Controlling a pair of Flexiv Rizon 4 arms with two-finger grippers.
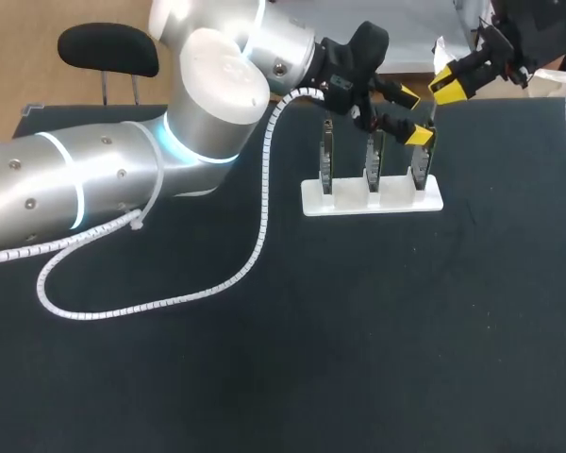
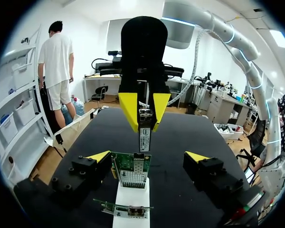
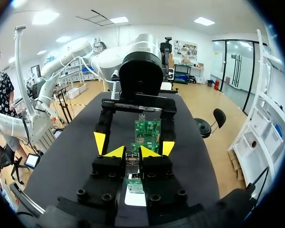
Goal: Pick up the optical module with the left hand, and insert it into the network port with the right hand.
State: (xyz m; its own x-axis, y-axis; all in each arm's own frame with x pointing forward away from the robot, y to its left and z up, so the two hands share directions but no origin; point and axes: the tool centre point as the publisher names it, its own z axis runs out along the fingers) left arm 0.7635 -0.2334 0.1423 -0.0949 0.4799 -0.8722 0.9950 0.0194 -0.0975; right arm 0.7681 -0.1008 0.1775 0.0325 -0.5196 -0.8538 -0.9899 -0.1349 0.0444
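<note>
One optical module point(image 2: 145, 140) tight in the right hand point(image 2: 144, 127) (right at the network port point(image 2: 141, 166)); left hand point(image 2: 147, 156) wide open, empty.

Bright, even light from overhead; glare on left arm point(image 1: 208, 85) shell; faint soft shadows on black table point(image 1: 358, 330).

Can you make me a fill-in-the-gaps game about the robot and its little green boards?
1. The white stand holds ___ green boards upright.
2. The right tool is ___ on the optical module.
3. The left tool sits around one board with its fingers ___.
Missing words: three; shut; open.
</note>
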